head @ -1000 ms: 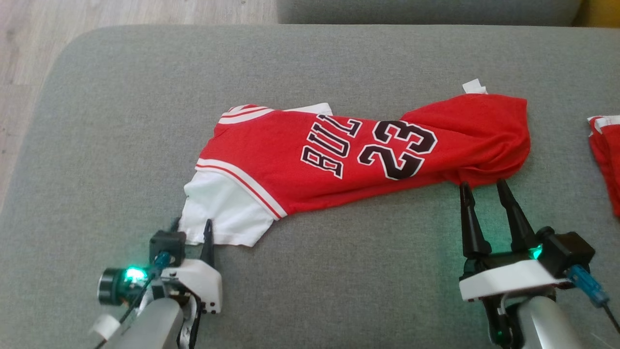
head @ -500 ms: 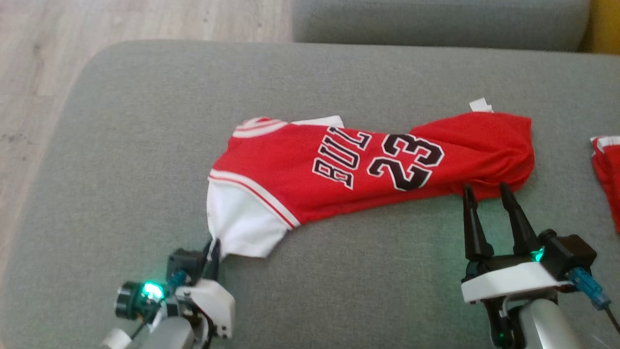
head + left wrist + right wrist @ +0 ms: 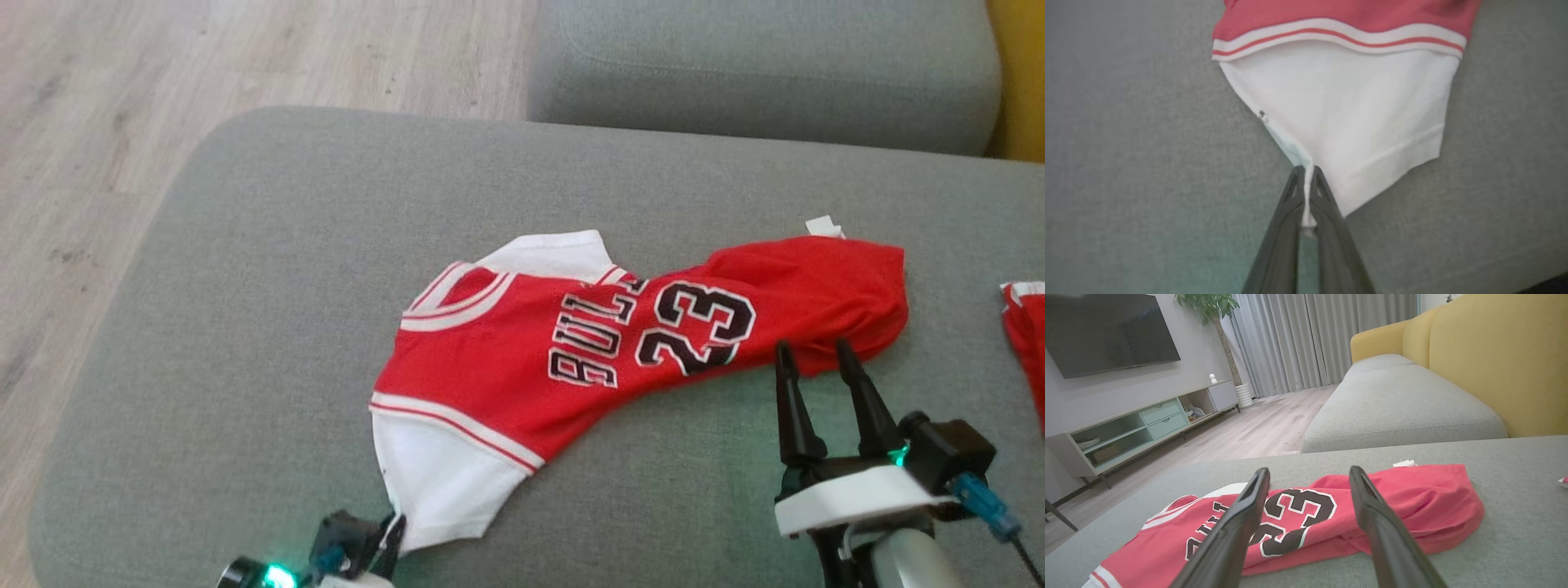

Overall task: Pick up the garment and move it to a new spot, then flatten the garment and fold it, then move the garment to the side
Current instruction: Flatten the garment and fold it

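Head view, far left: left claw (image 3: 390, 535) mostly cut off by the bottom edge. I see only its dark tip and a green lamp. The left wrist view settles it, showing both fingers pressed together, pinching a thin corner of the white sleeve (image 3: 1355, 114) with the cloth drawn taut into the tips.

Garment (image 3: 522, 367): a red jersey with white trim, lying across the middle of the grey sofa cushion (image 3: 245, 286), collar towards the left, black "23" in the centre. The lettering beside the number is creased and only partly readable. The right end is bunched into folds, so its hem is hidden. A small white tag (image 3: 823, 226) pokes out at the far edge there.

Right claw (image 3: 814, 347): fingers spread, nothing between them, tips at the near edge of the bunched end. I cannot tell whether they touch it. Its wrist view looks low over the jersey and adds the room beyond: wall screen (image 3: 1106, 330), low cabinet (image 3: 1147, 416), yellow sofa back (image 3: 1494, 355).

Far right: another red piece (image 3: 1024, 327), cut off by the frame and hard to identify.
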{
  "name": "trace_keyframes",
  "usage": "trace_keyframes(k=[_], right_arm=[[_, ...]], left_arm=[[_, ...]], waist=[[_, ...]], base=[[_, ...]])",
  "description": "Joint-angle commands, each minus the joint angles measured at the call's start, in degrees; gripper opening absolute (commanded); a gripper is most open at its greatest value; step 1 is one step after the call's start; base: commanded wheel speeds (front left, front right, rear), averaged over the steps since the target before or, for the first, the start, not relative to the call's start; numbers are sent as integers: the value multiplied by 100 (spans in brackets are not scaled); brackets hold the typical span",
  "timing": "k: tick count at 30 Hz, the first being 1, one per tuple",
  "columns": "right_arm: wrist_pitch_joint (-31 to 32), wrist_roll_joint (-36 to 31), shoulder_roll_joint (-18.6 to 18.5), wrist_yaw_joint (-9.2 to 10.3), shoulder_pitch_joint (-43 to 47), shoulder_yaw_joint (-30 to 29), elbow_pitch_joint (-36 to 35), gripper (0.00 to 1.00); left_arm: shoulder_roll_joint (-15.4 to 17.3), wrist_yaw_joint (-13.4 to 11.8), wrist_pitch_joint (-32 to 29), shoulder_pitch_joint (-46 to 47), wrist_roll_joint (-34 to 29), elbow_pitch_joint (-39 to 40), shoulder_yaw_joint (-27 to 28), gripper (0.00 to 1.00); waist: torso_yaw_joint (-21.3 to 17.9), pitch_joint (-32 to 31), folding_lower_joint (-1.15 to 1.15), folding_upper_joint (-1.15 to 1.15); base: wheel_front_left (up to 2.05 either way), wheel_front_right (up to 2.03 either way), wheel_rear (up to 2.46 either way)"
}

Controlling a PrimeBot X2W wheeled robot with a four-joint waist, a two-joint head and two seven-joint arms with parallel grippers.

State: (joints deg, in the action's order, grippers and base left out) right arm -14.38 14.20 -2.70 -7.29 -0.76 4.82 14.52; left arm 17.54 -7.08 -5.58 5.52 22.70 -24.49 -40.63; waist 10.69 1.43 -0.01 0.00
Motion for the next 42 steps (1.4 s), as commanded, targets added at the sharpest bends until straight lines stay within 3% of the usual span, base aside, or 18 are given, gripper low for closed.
trace_keyframes(k=[1,2,7,15,19,24,30,34,38,42], right_arm=[[-62,21,-18,-20,-154,159,-153,100],[-62,21,-18,-20,-161,175,-148,100],[-62,13,-18,-20,-194,238,-174,100],[-62,27,-18,-20,-218,281,-371,100],[-62,7,-18,-20,-264,281,-467,100],[-62,0,-18,-20,-350,258,-544,100],[-62,5,-18,-20,-444,314,-597,100],[-62,-15,-18,-20,-536,349,-628,100],[-62,-25,-18,-20,-669,375,-645,100],[-62,11,-18,-20,-808,396,-684,100]], left_arm=[[189,-140,8,171,8,393,262,5],[224,-232,40,177,-32,522,298,98],[170,-570,602,412,-95,1062,619,100],[-137,-791,1827,785,-86,1385,1092,100],[-281,-829,2030,832,-111,1400,1351,100],[-411,-695,2054,842,-230,1322,1557,100],[-624,-466,2056,802,-417,1313,1837,100],[-587,-157,2056,1106,-608,1132,1830,100],[-394,364,1824,1943,-710,643,1635,100],[-174,1012,822,2928,-632,-15,1440,100]], waist=[[8,-24,1,0],[2,-30,1,0],[-52,-14,1,0],[-227,37,1,0],[-376,129,1,0],[-535,234,1,0],[-700,392,1,0],[-866,591,1,0],[-1099,849,1,0],[-1365,1148,1,0]], base=[[0,0,0],[0,0,0],[0,0,0],[0,0,0],[0,0,0],[0,0,0],[0,0,0],[0,0,0],[0,0,0],[0,0,0]])
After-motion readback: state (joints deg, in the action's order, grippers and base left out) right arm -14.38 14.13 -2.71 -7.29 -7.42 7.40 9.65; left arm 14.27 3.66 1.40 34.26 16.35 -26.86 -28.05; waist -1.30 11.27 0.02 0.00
